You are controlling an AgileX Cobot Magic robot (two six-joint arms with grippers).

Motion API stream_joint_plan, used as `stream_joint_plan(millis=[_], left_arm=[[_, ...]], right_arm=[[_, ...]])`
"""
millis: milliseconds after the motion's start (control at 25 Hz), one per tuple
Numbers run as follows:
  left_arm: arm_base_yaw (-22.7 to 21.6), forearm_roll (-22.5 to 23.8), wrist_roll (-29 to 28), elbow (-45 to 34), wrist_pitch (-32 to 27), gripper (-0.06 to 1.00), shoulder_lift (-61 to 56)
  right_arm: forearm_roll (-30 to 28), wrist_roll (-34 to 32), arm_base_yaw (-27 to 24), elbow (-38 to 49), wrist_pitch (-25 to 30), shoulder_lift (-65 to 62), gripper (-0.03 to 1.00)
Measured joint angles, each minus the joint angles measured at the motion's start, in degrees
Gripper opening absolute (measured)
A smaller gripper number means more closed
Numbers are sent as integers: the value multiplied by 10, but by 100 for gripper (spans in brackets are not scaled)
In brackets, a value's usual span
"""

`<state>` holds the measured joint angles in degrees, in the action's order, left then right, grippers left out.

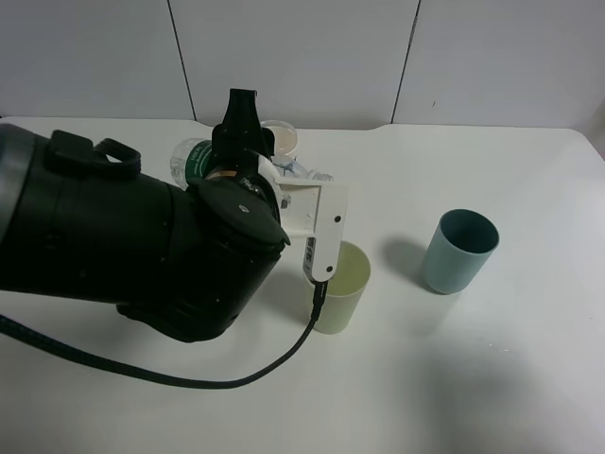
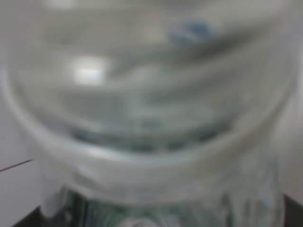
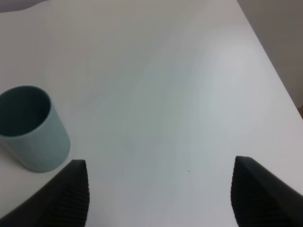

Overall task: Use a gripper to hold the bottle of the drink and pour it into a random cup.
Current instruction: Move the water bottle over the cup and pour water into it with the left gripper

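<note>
progress: bottle of the drink (image 1: 200, 159) gripped, held tipped sideways above table, neck toward cup (image 1: 342, 284); no stream visible, pour looks unfinished
left gripper (image 1: 238, 128): fingers clamped on bottle
right gripper (image 3: 161, 198): fingers apart, empty, near teal cup (image 3: 31, 130)

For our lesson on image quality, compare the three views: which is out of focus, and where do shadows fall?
Left wrist view: the bottle sits too close and fills the frame, all blurred. Exterior high view: sharp; the teal cup throws a soft shadow toward the yellow-green cup. Right wrist view: the table is in focus and evenly lit.
</note>
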<state>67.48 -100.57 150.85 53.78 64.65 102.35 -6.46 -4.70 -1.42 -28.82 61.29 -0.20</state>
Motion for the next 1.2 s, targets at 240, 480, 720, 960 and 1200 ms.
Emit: stream_joint_plan(millis=[240,480,720,960,1200], left_arm=[[22,-2,1,-4,-1,55,6],[34,1,1,-4,-3,55,10],[35,2,24,-4,-3,55,10],[35,2,28,-4,-3,55,10],[35,2,63,-4,-1,55,10]], right_arm=[[0,0,0,0,0,0,63],[0,0,0,0,0,0,63],[0,0,0,0,0,0,63],[0,0,0,0,0,0,63],[0,0,0,0,0,0,63]])
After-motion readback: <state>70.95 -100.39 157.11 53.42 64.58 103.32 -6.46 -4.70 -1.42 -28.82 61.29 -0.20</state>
